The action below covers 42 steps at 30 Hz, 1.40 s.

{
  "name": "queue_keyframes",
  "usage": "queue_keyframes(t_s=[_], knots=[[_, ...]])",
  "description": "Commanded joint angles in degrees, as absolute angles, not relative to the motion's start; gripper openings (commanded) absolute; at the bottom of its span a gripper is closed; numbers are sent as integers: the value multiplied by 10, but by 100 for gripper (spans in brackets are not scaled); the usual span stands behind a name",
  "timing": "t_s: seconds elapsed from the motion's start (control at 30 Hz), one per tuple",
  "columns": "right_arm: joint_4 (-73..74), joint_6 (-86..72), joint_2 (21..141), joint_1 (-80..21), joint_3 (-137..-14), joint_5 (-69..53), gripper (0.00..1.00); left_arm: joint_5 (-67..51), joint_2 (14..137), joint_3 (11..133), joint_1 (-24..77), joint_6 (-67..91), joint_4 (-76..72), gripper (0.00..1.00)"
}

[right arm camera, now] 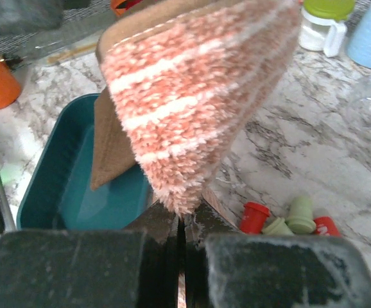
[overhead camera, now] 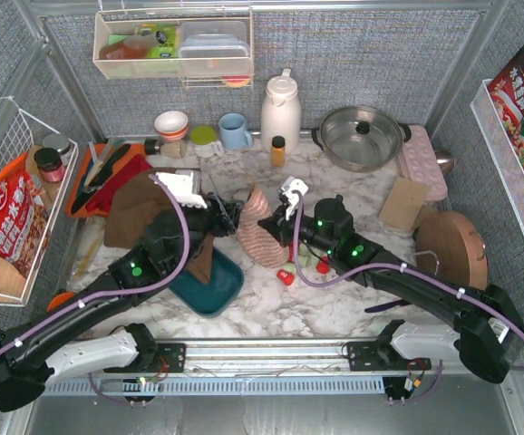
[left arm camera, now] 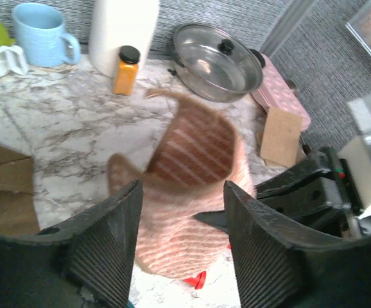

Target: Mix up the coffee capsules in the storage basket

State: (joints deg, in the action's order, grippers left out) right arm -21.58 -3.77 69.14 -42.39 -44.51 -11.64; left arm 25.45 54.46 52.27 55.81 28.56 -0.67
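Note:
My right gripper [overhead camera: 278, 220] [right arm camera: 184, 215] is shut on a fluffy pink-and-white striped cloth [overhead camera: 258, 234] [right arm camera: 198, 96] and holds it up above the marble table, just right of the dark teal storage basket [overhead camera: 209, 283] [right arm camera: 51, 192]. The part of the basket that shows holds no capsules. A few coffee capsules lie loose on the table: red ones [right arm camera: 255, 217] [overhead camera: 286, 276] and pale green ones [right arm camera: 300, 212] [overhead camera: 304, 259]. One red capsule [left arm camera: 198, 280] peeks out below the cloth. My left gripper [overhead camera: 229, 217] [left arm camera: 182, 196] is open and empty, facing the cloth.
A brown cloth [overhead camera: 140, 207] lies under the left arm. At the back stand a steel lidded pot [overhead camera: 360, 136], a white jug [overhead camera: 280, 111], a black-capped orange bottle [overhead camera: 278, 149] and a blue mug [overhead camera: 235, 131]. A round wooden board [overhead camera: 451, 249] is on the right.

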Motion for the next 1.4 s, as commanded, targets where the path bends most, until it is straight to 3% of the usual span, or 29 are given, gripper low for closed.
queue_keyframes(t_s=[0.0, 0.17, 0.4, 0.77, 1.1, 1.37], knots=[[-204, -30, 674, -423, -444, -57, 0, 330, 519, 508, 558, 298, -8, 69], [-201, -24, 651, -414, -439, 24, 0, 413, 484, 489, 558, 299, 23, 99], [-200, -33, 608, -353, -439, 186, 0, 488, 422, 468, 558, 300, 82, 99], [-368, -55, 564, -208, -348, 405, 0, 542, 317, 438, 558, 320, 171, 99], [-347, -188, 631, -84, -342, 414, 0, 563, 287, 417, 558, 320, 169, 99], [-319, -302, 751, -12, -368, 402, 0, 554, 321, 419, 558, 318, 167, 99]])
